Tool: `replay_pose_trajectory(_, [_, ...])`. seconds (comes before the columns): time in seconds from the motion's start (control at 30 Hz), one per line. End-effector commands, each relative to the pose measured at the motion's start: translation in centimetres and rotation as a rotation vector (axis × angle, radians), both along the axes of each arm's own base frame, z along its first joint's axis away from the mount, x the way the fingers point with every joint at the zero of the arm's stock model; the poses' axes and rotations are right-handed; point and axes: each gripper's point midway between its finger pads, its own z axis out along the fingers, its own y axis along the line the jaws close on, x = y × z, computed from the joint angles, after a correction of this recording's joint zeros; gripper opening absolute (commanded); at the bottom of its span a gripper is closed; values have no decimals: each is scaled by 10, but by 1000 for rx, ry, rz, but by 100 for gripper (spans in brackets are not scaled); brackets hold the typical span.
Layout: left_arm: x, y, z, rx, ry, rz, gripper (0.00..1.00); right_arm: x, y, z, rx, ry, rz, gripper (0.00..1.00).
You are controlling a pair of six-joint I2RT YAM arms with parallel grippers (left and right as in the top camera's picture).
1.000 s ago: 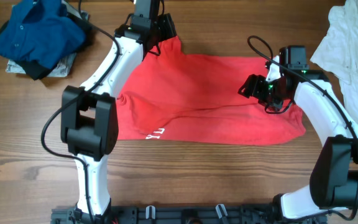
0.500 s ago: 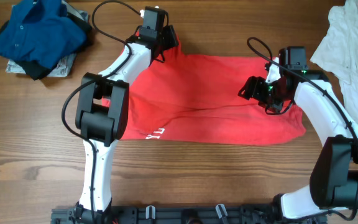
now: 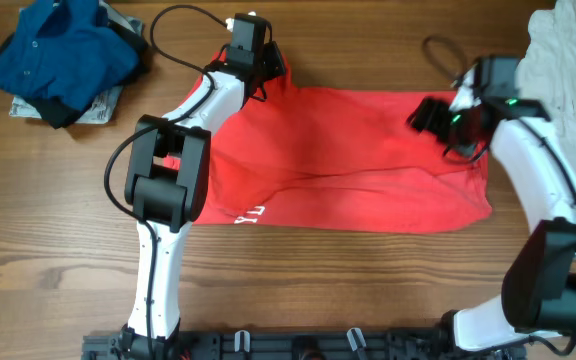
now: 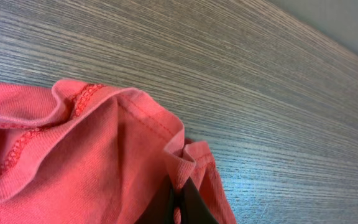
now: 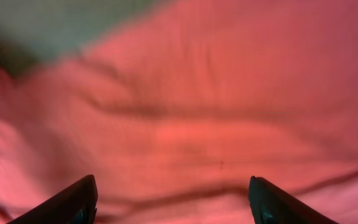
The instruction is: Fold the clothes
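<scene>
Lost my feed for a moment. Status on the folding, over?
Left gripper shut on far corner of red T-shirt. Right gripper open above it. White garment close beside right arm, blue shirt well clear.

Corner of a red shirt (image 4: 86,168) pinched above a wooden table (image 4: 260,93)

The left gripper (image 4: 178,210) is clamped on a stitched corner of the red shirt, its dark tips pressed together at the bottom edge. The cloth bunches into soft folds toward the left, with a hem seam showing.

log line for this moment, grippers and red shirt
left gripper: shut on red T-shirt corner | right gripper: open, over the shirt
</scene>
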Motion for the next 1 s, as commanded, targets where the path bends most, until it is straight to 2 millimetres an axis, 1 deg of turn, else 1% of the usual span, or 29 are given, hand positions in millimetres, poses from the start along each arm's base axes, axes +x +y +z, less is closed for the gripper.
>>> replay_pose_trajectory(0.0, [-2,1,-9,22,26,6,4,51,-50,72,-84,-217,-54,70])
replay_pose_trajectory(0.03, [-6,2,-12,29,45,6,4,60,-65,82,-121,-239,-57,70])
replay_pose_trajectory(0.07, [-7,2,-13,31,52,6,4,70,-84,83,-160,-231,-86,70])
replay_pose_trajectory(0.1, [-7,2,-13,31,53,6,4,77,-96,76,-182,-217,-84,70])
replay_pose_trajectory(0.13, [-7,2,-13,31,53,6,4,82,-105,63,-184,-188,-85,70])
replay_pose_trajectory(0.17, [-8,3,-14,32,56,6,4,85,-109,51,-178,-164,-90,70])
replay_pose_trajectory(0.23, [-9,3,-15,33,61,5,4,91,-111,12,-170,-103,-77,70])
replay_pose_trajectory(0.27, [-10,2,-16,35,65,5,4,93,-112,-1,-178,-85,-62,69])
replay_pose_trajectory(0.3, [-12,3,-17,38,76,5,4,94,-120,-18,-208,-52,-77,69])
replay_pose_trajectory(0.33, [-13,4,-19,41,84,5,4,93,-125,-28,-232,-32,-83,69])
replay_pose_trajectory(0.37, [-14,4,-20,43,91,5,4,94,-127,-41,-246,-15,-65,67])
replay_pose_trajectory(0.43, [-15,4,-20,44,93,5,4,94,-129,-64,-259,21,-47,68])
replay_pose_trajectory(0.47, [-15,4,-20,44,93,5,4,93,-138,-75,-303,44,-62,68])
replay_pose_trajectory(0.5, [-15,4,-20,44,93,5,4,95,-145,-80,-355,44,-38,68])
replay_pose_trajectory(0.6, [-15,4,-21,45,95,5,4,101,-149,-87,-390,32,3,68])
replay_pose_trajectory(0.7, [-15,4,-21,45,96,5,4,106,-150,-86,-400,9,9,65])
replay_pose_trajectory(0.8, [-15,5,-21,45,96,5,4,107,-138,-93,-436,25,72,64])
replay_pose_trajectory(0.87, [-15,5,-21,45,96,5,4,108,-132,-99,-479,48,86,64])
replay_pose_trajectory(0.9, [-16,5,-21,47,100,5,4,109,-125,-102,-493,55,99,64])
replay_pose_trajectory(0.97, [-17,5,-22,48,104,5,4,109,-119,-108,-495,63,101,63])
